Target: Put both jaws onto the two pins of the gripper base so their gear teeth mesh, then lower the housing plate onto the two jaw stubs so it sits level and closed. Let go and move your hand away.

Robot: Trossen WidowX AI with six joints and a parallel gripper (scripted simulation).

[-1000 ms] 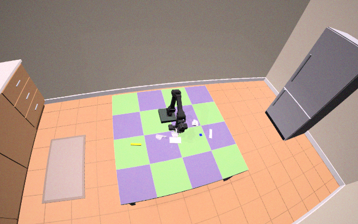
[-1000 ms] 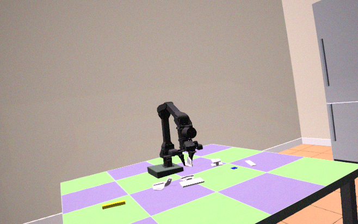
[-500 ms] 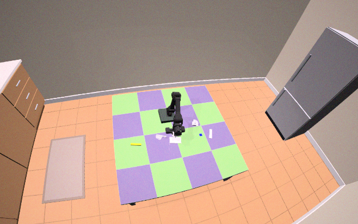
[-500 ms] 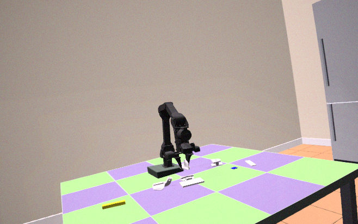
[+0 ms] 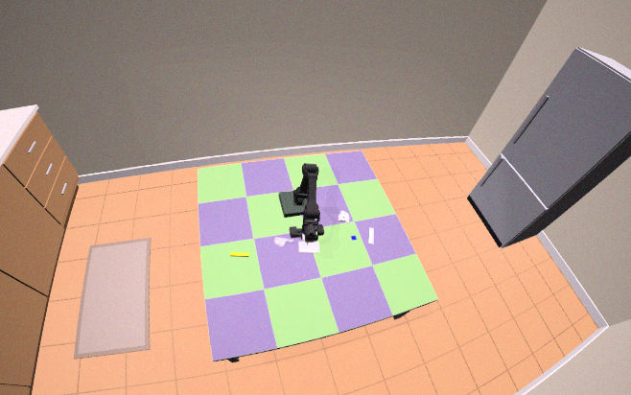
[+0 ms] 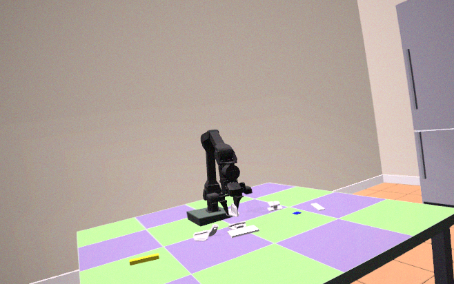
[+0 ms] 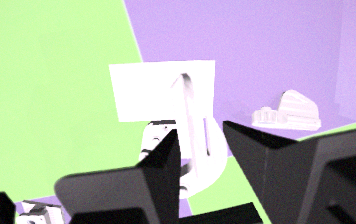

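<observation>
My gripper (image 6: 232, 210) (image 7: 200, 130) is shut on a white jaw (image 6: 234, 209) (image 7: 198, 150), raised above the table. In the wrist view the jaw covers part of a two-level white part (image 6: 238, 225) (image 7: 151, 132) beside a flat white rectangular plate (image 5: 309, 247) (image 6: 245, 231) (image 7: 137, 92). The other white jaw, with gear teeth (image 5: 281, 242) (image 6: 203, 235) (image 7: 297, 115), lies to one side. Another white part with dark holes (image 5: 343, 217) (image 6: 274, 207) (image 7: 40, 215) stands on the other side. Which small part is the base or housing plate is unclear.
A yellow bar (image 5: 239, 254) (image 6: 144, 259) lies at the left. A small blue square (image 5: 354, 238) (image 6: 297, 213) and a white strip (image 5: 371, 235) (image 6: 317, 206) lie to the right. The arm's dark base block (image 5: 290, 209) (image 6: 203, 218) stands behind the parts.
</observation>
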